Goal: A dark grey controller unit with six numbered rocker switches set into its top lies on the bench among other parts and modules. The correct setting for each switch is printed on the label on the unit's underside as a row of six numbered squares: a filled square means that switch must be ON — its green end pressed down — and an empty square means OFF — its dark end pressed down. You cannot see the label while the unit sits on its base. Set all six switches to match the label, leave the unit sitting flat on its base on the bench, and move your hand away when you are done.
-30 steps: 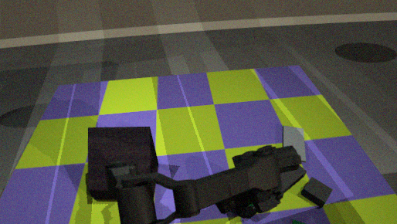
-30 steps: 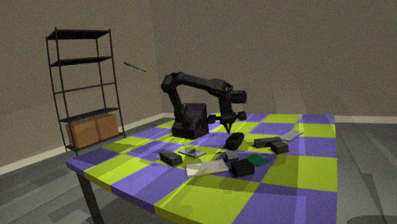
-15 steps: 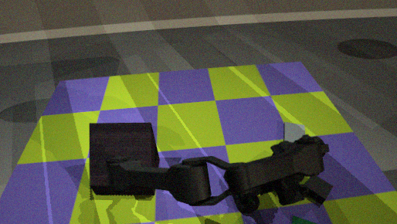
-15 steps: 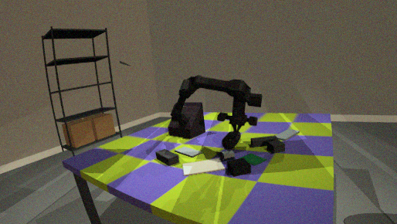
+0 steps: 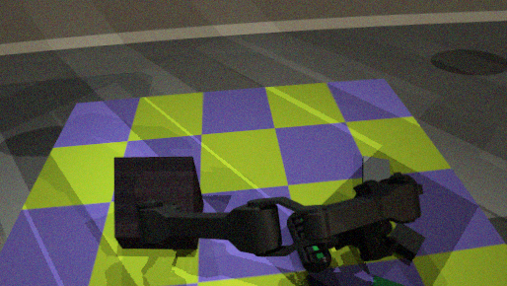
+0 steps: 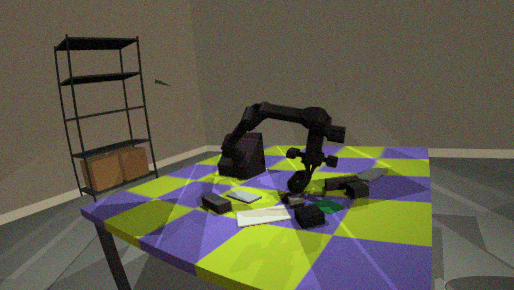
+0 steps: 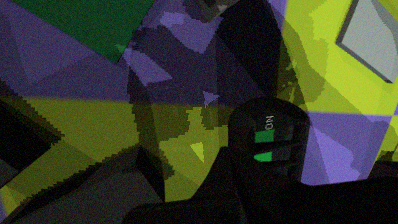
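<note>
The dark grey controller unit (image 5: 314, 252) (image 6: 298, 182) (image 7: 270, 142) lies on the chequered bench (image 5: 237, 110) (image 6: 390, 220) near its middle, right under my hand. In the exterior view it looks tipped up rather than flat, but I cannot tell for sure. The wrist view shows its rounded end with an "ON" mark and two green switch ends; the other switches are hidden behind my fingers. My gripper (image 6: 308, 171) (image 7: 226, 152) is shut with nothing between the fingers, and its tips are at the unit's near end. The label is not visible.
The arm's dark base box (image 5: 155, 197) (image 6: 245, 155) stands to the left. Around the unit lie a green card (image 6: 327, 206) (image 7: 85, 20), a grey plate (image 5: 376, 168) (image 6: 372, 174) (image 7: 370, 40), a white sheet (image 6: 263, 215) and several dark blocks (image 6: 309, 216). A shelf rack (image 6: 100, 115) stands off the bench.
</note>
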